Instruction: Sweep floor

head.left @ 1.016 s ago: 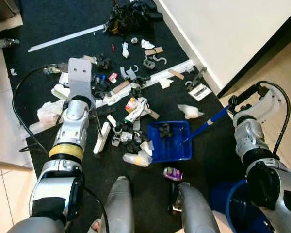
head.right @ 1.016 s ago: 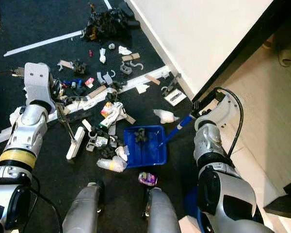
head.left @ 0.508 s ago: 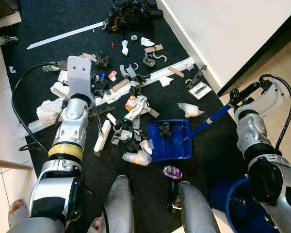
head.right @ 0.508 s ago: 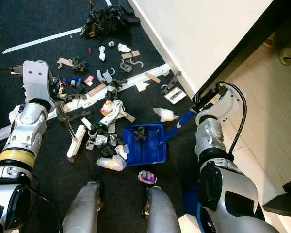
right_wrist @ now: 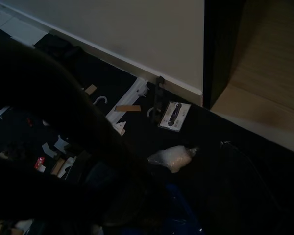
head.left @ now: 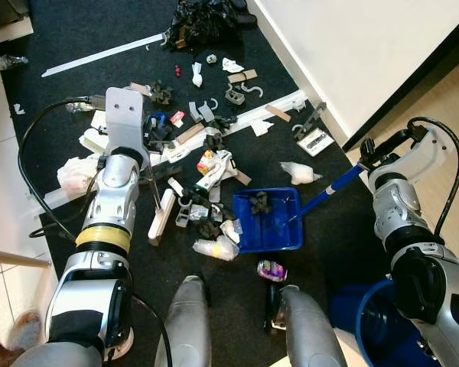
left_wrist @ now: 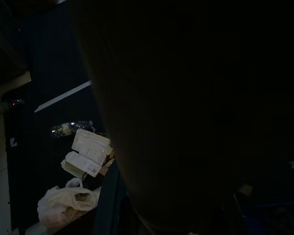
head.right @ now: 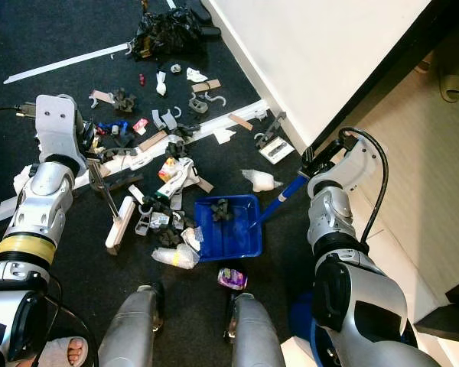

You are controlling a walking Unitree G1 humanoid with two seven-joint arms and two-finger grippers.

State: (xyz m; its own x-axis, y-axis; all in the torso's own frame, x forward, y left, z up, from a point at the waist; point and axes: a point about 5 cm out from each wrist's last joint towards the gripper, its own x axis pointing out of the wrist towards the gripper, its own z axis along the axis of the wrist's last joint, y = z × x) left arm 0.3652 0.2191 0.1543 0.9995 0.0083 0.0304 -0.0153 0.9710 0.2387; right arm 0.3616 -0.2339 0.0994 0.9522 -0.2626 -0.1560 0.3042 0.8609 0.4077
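Note:
Litter (head.left: pixel 206 164) lies scattered over a black carpet (head.left: pixel 84 30): paper scraps, black plastic parts, wrappers and white strips. A blue dustpan (head.left: pixel 269 229) rests on the carpet in front of me, with a few black pieces (head.left: pixel 258 202) in it. Its long blue handle (head.left: pixel 333 187) runs up to the right, where my right gripper (head.left: pixel 365 163) is shut on it. My left gripper (head.left: pixel 147 177) sits under the wrist, shut on a thin rod. That rod ends in a white brush head (head.left: pixel 161 218) lying on the carpet left of the dustpan.
A white wall and skirting (head.left: pixel 306 84) run along the right. A blue bucket (head.left: pixel 371 332) stands at my lower right. A purple wrapper (head.left: pixel 272 270) lies near my legs and a clear bag (head.left: pixel 300 174) beyond the dustpan. A person's foot (head.right: pixel 61 352) shows at lower left.
The arms, brush and dustpan hold nearly still; the view has shifted slightly. The person's foot at the lower left has moved.

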